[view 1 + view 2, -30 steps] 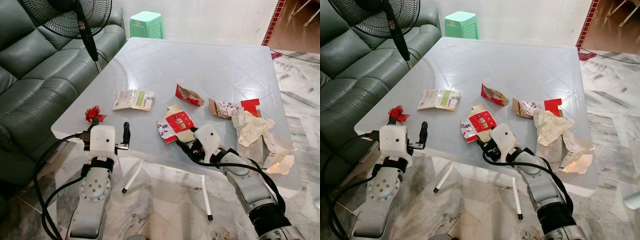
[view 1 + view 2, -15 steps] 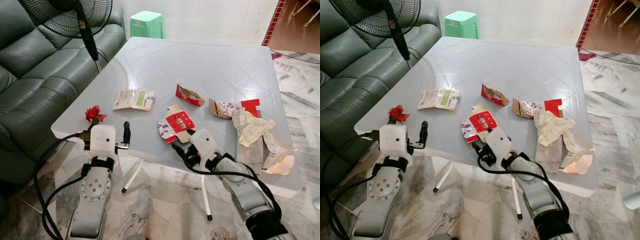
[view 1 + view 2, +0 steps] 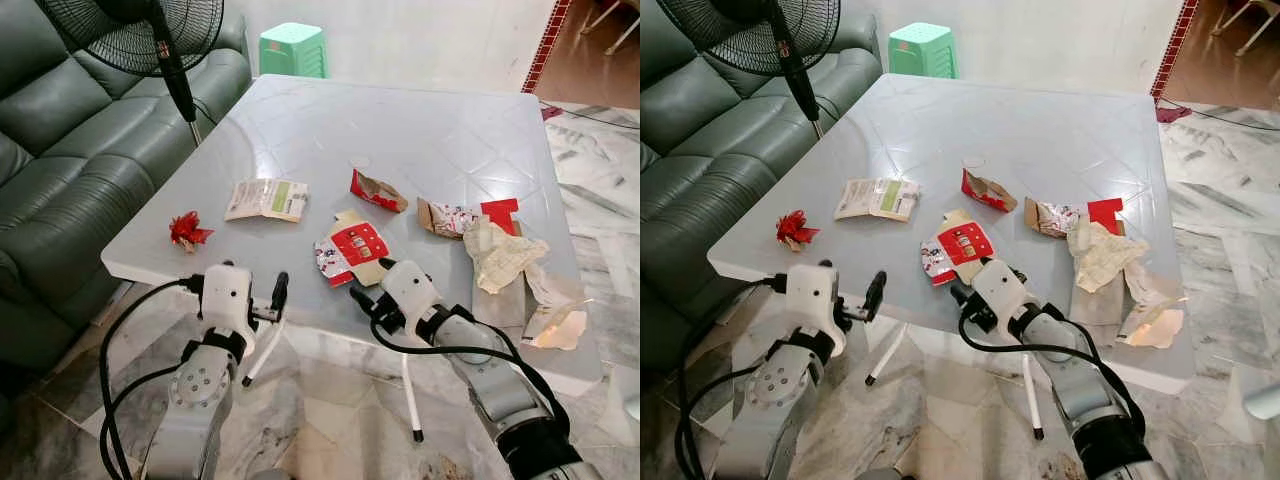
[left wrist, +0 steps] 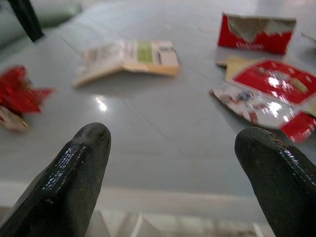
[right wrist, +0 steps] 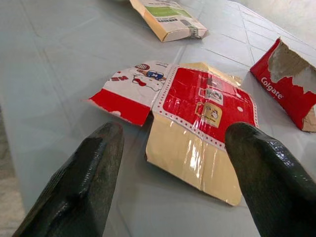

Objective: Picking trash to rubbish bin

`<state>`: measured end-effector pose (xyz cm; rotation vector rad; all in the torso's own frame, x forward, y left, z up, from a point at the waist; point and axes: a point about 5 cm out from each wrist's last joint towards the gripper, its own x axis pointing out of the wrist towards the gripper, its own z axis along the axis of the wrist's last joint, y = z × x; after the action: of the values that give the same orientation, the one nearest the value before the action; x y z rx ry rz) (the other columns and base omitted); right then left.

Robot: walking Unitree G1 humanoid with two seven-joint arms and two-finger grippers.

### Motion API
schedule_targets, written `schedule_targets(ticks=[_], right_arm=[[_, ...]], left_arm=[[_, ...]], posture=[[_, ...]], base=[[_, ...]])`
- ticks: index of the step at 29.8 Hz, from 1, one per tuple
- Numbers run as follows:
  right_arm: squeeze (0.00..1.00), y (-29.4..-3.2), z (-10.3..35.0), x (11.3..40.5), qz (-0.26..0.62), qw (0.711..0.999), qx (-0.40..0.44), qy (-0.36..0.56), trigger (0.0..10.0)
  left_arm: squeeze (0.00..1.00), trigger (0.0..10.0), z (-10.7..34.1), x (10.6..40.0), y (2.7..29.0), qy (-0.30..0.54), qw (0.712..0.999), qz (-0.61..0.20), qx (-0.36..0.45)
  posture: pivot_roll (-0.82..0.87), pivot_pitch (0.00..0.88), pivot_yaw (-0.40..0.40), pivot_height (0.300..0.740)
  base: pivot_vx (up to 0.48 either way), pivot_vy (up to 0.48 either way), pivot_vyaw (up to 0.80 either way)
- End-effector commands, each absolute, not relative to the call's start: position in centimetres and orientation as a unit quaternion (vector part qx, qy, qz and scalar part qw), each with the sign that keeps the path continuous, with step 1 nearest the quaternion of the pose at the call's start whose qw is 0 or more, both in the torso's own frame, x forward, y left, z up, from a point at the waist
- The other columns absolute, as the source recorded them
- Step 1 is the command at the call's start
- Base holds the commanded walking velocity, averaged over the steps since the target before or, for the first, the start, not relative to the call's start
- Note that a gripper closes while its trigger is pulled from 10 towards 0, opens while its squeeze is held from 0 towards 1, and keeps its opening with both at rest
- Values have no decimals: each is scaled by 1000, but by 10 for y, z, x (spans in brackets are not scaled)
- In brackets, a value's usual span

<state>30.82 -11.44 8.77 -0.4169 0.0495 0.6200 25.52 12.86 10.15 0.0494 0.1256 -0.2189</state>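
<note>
My right claw (image 5: 168, 163), fingers apart, sits at the table (image 3: 300, 130) edge just before the flattened red carton (image 5: 197, 106). My left claw (image 4: 173, 163), also spread, hovers at the near edge, with the red bow (image 3: 186, 229), beige packet (image 3: 266, 198), torn Colgate box (image 3: 377, 190) and crumpled paper (image 3: 505, 254) scattered beyond.

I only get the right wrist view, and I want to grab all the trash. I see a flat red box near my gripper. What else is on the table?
Observer: Right of that flattened red carton, a crumpled white paper lies near the table edge.
Operator: Where's my other arm?
Observer: The left gripper is open at the table's near edge, left of you.
Operator: Any trash over there?
Observer: A small red bow sits near the left edge.
</note>
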Motion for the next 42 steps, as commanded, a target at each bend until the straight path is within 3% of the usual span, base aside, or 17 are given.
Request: schedule_targets(ticks=[1,14,26,42], right_arm=[[0,-110,91,313,299,931,-211,14,10000],[0,-94,89,323,313,923,-224,11,10000],[0,-120,92,328,319,909,-268,22,10000],[0,-89,91,346,266,920,-286,31,10000]], left_arm=[[0,10000,104,254,127,68,990,-123,17],[0,10000,102,249,123,98,981,-167,14],[0,10000,103,247,121,113,974,-197,17],[0,10000,103,247,117,116,971,-209,20]], posture=[[94,36,-5,740],[116,44,-5,740],[106,51,5,740],[124,48,10,740]], base=[[0,0,0],[0,0,0],[0,0,0],[0,0,0]])
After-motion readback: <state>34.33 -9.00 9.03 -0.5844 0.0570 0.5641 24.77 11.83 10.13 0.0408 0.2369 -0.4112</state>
